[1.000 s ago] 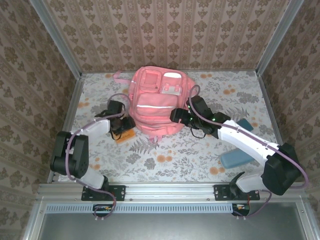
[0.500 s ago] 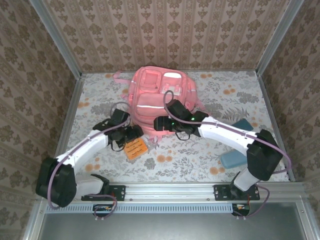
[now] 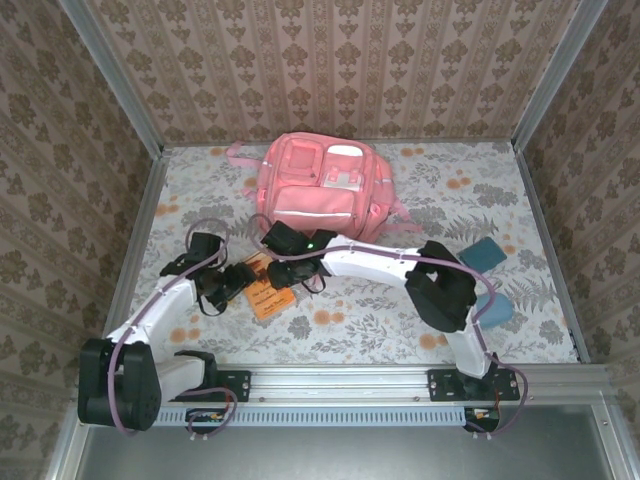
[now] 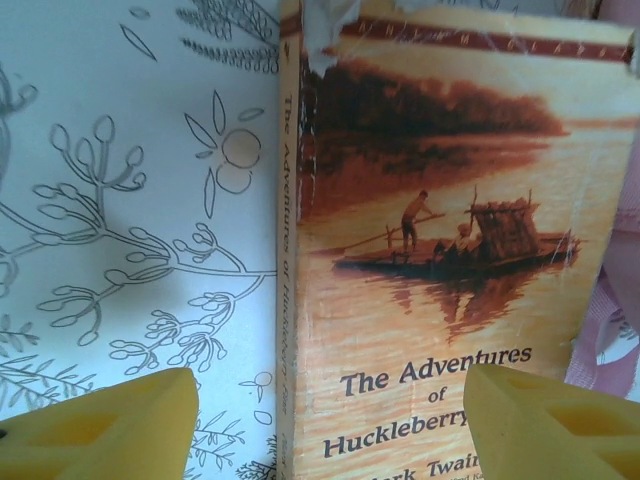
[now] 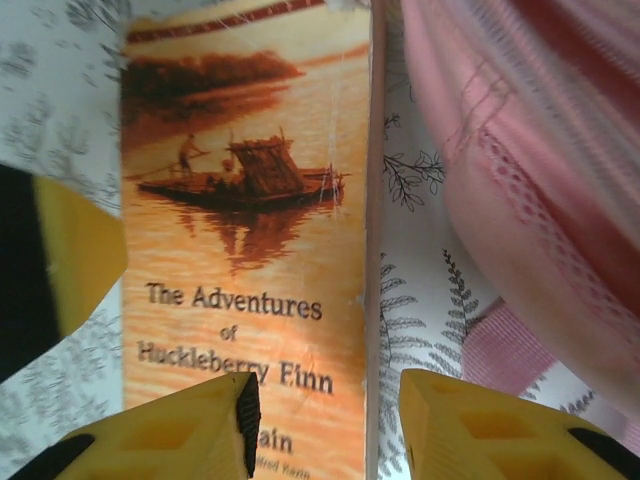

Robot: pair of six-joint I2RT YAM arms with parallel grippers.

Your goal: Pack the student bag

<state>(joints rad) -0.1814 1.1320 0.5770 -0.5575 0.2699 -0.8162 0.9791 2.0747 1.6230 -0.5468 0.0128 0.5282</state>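
Left gripper [image 4: 328, 410]: I see the fingers released, spread above the Huckleberry Finn paperback [image 4: 440, 250].
Right gripper [image 5: 325, 410]: released, straddling the paperback's edge beside the student bag [image 5: 540, 150].

At rear of table [image 3: 380, 312], student bag [image 3: 322, 190], paperback [image 3: 270, 296] lying before it, towards the left.

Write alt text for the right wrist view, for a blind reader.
An orange paperback, The Adventures of Huckleberry Finn, lies cover-up on the floral table, its right edge between the right gripper's open yellow jaws. The pink student bag lies at the upper right.
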